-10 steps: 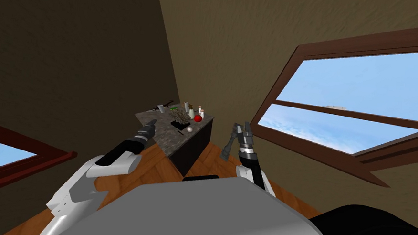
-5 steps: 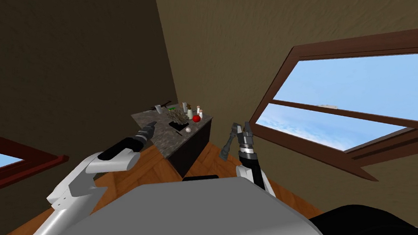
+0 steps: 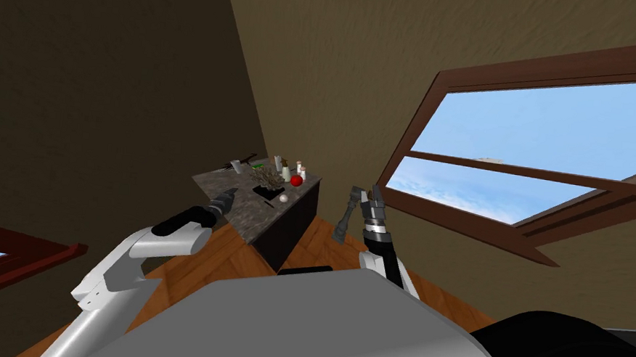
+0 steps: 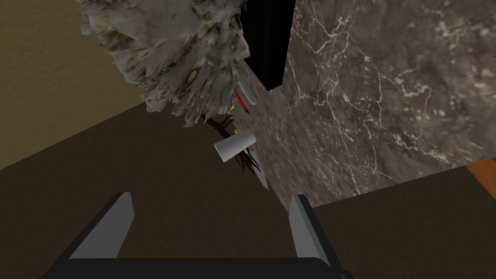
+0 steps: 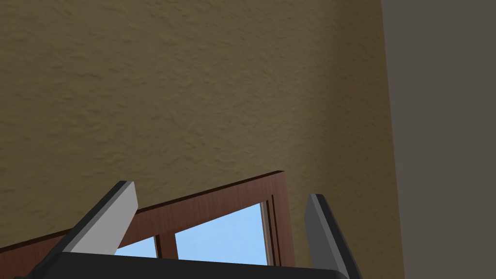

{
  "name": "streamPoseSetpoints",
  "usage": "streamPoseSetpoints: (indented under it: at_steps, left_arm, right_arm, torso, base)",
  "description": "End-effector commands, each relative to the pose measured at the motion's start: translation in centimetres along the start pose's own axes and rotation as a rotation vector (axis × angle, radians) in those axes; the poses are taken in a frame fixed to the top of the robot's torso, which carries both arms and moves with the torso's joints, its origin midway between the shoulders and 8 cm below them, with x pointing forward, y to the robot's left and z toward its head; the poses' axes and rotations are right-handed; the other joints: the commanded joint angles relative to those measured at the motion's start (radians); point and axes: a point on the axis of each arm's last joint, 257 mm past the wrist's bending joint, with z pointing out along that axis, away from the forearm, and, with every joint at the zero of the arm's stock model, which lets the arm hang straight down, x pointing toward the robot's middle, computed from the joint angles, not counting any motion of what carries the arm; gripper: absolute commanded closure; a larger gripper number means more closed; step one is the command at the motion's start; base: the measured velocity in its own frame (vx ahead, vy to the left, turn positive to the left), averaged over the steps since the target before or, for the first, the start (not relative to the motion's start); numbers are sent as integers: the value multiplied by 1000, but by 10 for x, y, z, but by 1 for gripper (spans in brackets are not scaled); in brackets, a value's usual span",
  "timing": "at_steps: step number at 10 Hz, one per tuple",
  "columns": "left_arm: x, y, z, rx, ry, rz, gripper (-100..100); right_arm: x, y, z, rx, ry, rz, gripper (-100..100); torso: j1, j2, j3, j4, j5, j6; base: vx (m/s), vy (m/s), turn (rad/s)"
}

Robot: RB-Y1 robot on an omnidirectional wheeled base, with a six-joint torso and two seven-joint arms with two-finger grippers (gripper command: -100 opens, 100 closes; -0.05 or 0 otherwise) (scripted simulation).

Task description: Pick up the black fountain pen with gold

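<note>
Left pincer (image 3: 232, 193) advanced over counter (image 3: 250, 219); pen (image 3: 269, 203) lies slantwise.

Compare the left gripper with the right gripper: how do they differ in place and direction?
The left gripper reaches forward over the marble table top; the right gripper is held up beside the table, above the wooden floor. The left gripper looks along the table top toward a white cup; the right gripper points away from it. Both have their fingers open and hold nothing.

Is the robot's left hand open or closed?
Open. The left jaws stand wide apart with nothing between them, near the edge of the marbled counter.
</note>
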Motion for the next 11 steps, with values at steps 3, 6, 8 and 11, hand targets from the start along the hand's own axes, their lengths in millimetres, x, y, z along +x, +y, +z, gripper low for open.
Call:
streamPoseSetpoints:
  at_steps: [3,6,8,11]
  left_arm:
    - [-1,25,4,-105,16,13,-100]
    - [-1,44,5,-183,33,22,-100]
    - [-1,59,6,-248,52,29,-100]
    - [0,79,5,-331,77,36,-100]
  right_arm:
    - [0,0,0,0,0,0,0]
    - [0,0,0,0,0,0,0]
    - [0,0,0,0,0,0,0]
    - [0,0,0,0,0,0,0]
  torso:
    - [0,0,0,0,0,0]
    - [0,0,0,0,0,0]
    - [0,-1,-1,0,0,0]
    - [0,0,0,0,0,0]
  base:
    - [18,-10,-59]
    - [20,-10,-55]
    - [43,-9,-84]
    - [24,-9,-58]
